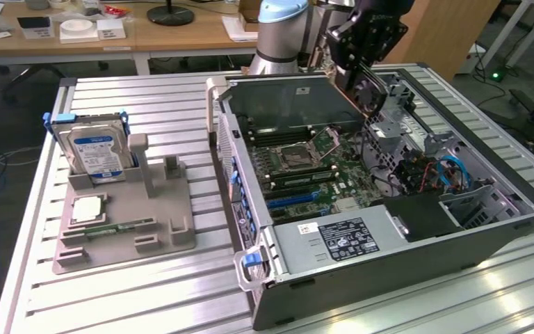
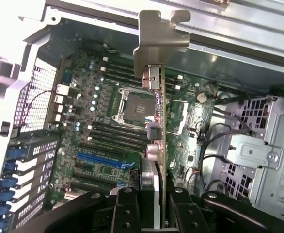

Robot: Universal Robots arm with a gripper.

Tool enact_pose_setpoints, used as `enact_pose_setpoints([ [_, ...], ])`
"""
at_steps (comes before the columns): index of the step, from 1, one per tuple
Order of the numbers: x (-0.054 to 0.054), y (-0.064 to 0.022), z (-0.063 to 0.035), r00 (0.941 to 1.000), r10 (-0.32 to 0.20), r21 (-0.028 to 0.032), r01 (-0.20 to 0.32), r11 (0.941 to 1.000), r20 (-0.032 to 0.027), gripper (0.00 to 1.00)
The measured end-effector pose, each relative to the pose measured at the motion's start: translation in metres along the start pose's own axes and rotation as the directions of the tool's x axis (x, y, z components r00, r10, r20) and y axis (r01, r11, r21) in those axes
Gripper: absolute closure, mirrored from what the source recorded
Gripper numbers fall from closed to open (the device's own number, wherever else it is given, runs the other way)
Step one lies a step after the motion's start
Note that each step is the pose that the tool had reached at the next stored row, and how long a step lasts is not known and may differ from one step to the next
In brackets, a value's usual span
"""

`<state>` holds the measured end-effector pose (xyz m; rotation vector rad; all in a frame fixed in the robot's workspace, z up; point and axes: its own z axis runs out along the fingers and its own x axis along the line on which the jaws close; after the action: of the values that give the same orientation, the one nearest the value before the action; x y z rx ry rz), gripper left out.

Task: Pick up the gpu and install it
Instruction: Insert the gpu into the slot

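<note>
My gripper (image 1: 361, 64) is shut on the gpu (image 1: 372, 95) and holds it on edge above the open computer case (image 1: 489, 229), over the far part of the motherboard (image 1: 313, 167). In the wrist view the gpu (image 2: 157, 111) runs edge-on away from the gripper (image 2: 154, 199), its silver end bracket (image 2: 156, 41) farthest out. The black fingers (image 2: 126, 208) clamp the card from both sides. Below the card lie the processor socket (image 2: 132, 104) and a blue expansion slot (image 2: 101, 159). The card hangs clear of the board.
A grey holder (image 1: 123, 223) at the exterior view's left carries a silver hard drive (image 1: 98, 153), a processor chip (image 1: 89, 209) and a memory stick (image 1: 119, 227). Inside the case sit the power supply (image 1: 341, 240), a metal drive cage (image 2: 263, 160) and loose cables (image 1: 434, 174).
</note>
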<state>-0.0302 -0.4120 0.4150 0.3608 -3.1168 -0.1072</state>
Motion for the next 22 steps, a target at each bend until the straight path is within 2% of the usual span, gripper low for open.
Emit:
enact_pose_setpoints([
  [5, 0.0, 0.0, 0.0, 0.9975, -0.07, -0.0004, 0.07, 0.9975, -0.0042, 0.72],
  [10, 0.0, 0.0, 0.0003, 0.9906, -0.137, 0.0006, 0.137, 0.9906, -0.0064, 0.72],
  [13, 0.0, -0.0001, 0.0007, 0.9821, -0.188, -0.0003, 0.188, 0.9821, -0.0097, 0.72],
  [17, 0.0, -0.0001, 0.0009, 0.9676, -0.252, -0.0015, 0.252, 0.9677, -0.0141, 0.72],
  [22, -0.0002, -0.0001, 0.0009, 0.9523, -0.305, -0.0029, 0.305, 0.9525, -0.0175, 0.72],
])
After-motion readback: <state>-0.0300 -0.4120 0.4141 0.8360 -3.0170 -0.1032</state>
